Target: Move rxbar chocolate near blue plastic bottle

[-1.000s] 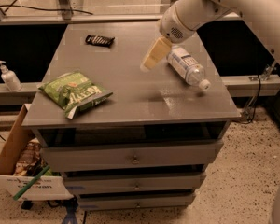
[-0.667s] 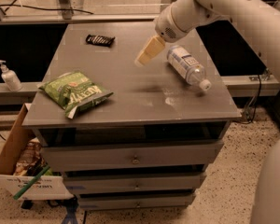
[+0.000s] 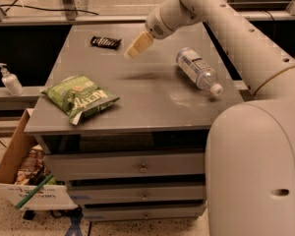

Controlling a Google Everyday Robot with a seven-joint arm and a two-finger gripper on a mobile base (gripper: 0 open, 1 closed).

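Grey tabletop (image 3: 152, 97) on a chest of grey drawers (image 3: 137, 168), with metal rails and a pale floor behind. Only one camera view, looking down from the front.

Far back on the tabletop, toward picture-left: small flat black rxbar chocolate (image 3: 106, 42). Lying flat, long side running left to right across the picture, a little slanted. Nothing on it or against it.

On the right part: clear blue plastic bottle (image 3: 198, 70) with a white-and-blue label. Lying on its side, small white cap pointing to the front right. Well apart from the bar.

Between the two, up in the air: tan pincer (image 3: 137, 46) at the end of the big white arm, pointing down and toward picture-left. Nearer to the bar than to the bottle. No bar in it, nothing else to see in it. Cannot tell how wide open.

From the pincer, bar close by to picture-left and a bit further back. Best guess for the next move: reach that way, come down over the bar, and pinch across its short side, not along the long one.

Near the front left corner: big crinkly green chip bag (image 3: 80, 98). Off the tabletop on the left: small white pump bottle (image 3: 10, 80) on a ledge, and an open cardboard box (image 3: 10, 156) down low.
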